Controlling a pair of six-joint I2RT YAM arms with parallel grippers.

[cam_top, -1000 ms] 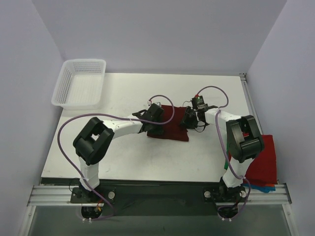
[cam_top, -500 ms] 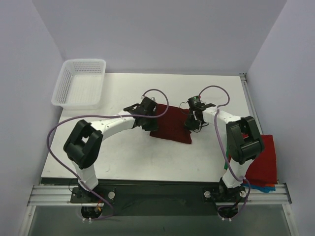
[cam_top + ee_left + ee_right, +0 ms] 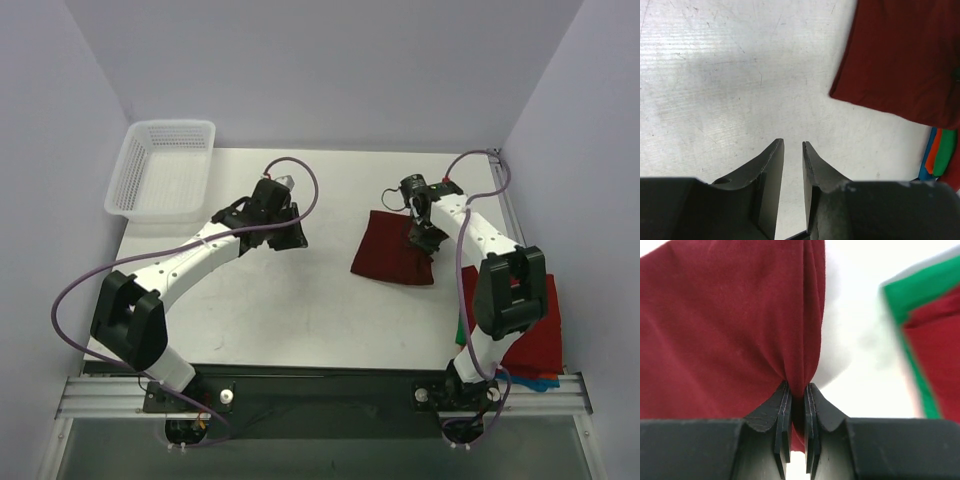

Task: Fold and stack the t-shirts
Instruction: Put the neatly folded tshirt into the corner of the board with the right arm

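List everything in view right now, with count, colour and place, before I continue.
maroon t-shirt: one, dark maroon, folded on the table, right of centre
red t-shirt: one, brighter red, at the table's near right edge, partly behind the right arm
green t-shirt: one, green, only an edge showing beside the red one
basket: one, white mesh, far left corner
table: one, white
left end effector: one, black, slightly open, empty, over bare table
right end effector: one, black, shut on the maroon t-shirt's edge
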